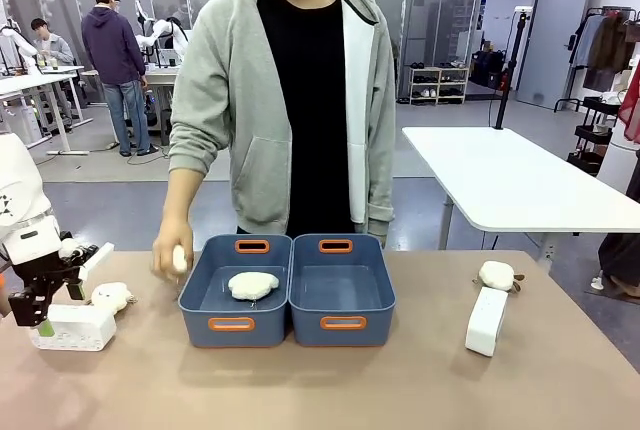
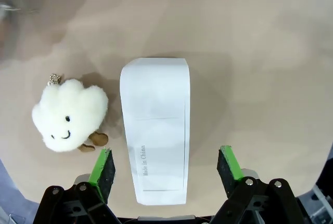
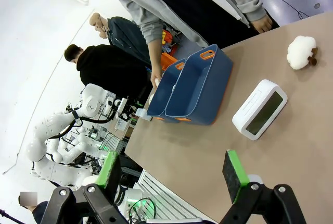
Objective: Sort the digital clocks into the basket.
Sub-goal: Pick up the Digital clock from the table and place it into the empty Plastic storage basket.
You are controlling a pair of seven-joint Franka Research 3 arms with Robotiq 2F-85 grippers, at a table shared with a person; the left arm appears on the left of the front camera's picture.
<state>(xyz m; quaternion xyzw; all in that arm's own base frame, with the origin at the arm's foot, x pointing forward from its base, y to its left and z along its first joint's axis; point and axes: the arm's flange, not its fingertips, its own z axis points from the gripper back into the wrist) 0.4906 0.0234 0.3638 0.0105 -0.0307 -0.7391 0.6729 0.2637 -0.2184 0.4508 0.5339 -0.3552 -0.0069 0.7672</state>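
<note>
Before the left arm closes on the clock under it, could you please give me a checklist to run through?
1. Left gripper open: ok.
2. Digital clock lies between its fingers: ok.
3. Plush toy apart from the clock, though near one finger: ok.
4. Right bin has room: ok.
5. Person's hand away from the bins: not ok, it is at the left bin corner.
6. Right gripper open, nothing held: ok.

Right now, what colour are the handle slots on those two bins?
The handle slots are orange, clearest in the front view.
</note>
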